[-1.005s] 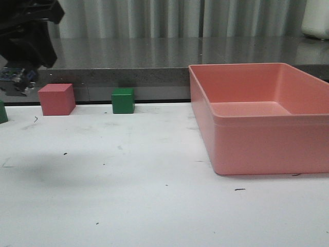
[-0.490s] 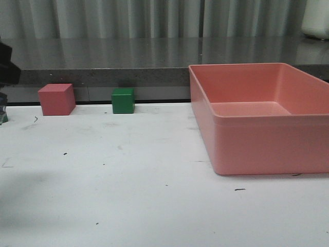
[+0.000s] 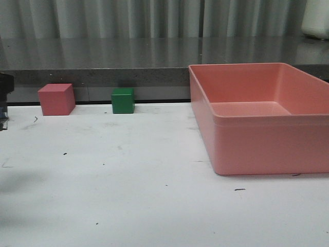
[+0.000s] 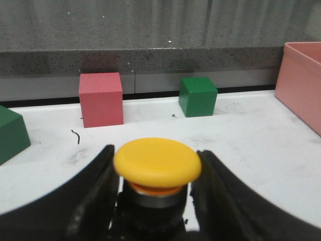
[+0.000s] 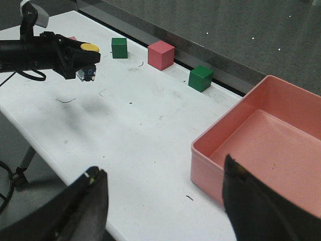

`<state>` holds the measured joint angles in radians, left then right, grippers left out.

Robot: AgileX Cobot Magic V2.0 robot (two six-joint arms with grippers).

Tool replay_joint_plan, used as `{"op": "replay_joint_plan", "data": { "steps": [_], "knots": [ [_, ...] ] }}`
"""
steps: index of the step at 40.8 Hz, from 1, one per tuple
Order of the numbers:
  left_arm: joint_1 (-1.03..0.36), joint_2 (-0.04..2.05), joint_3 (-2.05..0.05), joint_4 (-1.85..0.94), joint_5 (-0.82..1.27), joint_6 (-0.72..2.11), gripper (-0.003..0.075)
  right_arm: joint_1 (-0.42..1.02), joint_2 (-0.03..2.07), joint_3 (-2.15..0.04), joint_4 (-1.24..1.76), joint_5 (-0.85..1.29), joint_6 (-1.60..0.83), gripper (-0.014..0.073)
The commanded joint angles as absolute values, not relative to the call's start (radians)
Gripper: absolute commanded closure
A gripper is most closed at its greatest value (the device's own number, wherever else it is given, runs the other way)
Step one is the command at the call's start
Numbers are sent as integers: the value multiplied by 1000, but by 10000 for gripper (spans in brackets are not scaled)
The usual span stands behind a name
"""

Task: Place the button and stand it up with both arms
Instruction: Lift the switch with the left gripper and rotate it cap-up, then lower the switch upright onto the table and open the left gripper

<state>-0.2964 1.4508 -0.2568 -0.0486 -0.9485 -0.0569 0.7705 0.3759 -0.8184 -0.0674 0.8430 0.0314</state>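
Observation:
The button [image 4: 157, 161] has a yellow mushroom cap over a black body, and my left gripper [image 4: 156, 154] is shut on it, one black finger on each side. The right wrist view shows the left arm [image 5: 35, 50] reaching in over the table's far left part. It holds the button [image 5: 86, 60] cap-up above the white surface, with a shadow below. Only a sliver of the left arm [image 3: 4, 98] shows at the left edge of the front view. My right gripper [image 5: 161, 170] hangs open and empty, high above the table's near edge.
A pink cube [image 3: 56, 99] and a green cube [image 3: 123, 100] stand along the table's back edge. Another green cube [image 4: 10, 133] stands further left. A large empty pink bin [image 3: 267, 118] fills the right side. The table's front edge [image 5: 45, 150] lies under the right gripper.
The left arm has moved left and down in the front view, going from the upper left corner to a sliver at the left edge. Cubes and bin have not moved.

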Motion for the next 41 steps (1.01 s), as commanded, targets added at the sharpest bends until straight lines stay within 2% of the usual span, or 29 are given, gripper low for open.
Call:
{"op": "replay_joint_plan", "data": {
  "steps": [1, 11, 41],
  "knots": [
    [-295, 1506, -274, -55, -1206, -57, 531, 768, 389, -839, -70, 759, 33, 85],
    [-295, 1693, -313, -55, -1368, -126, 531, 768, 389, -839, -70, 759, 33, 85],
    [-292, 1950, -596, -39, -1364, -128, 531, 768, 389, -839, -70, 759, 33, 85]
  ]
}}
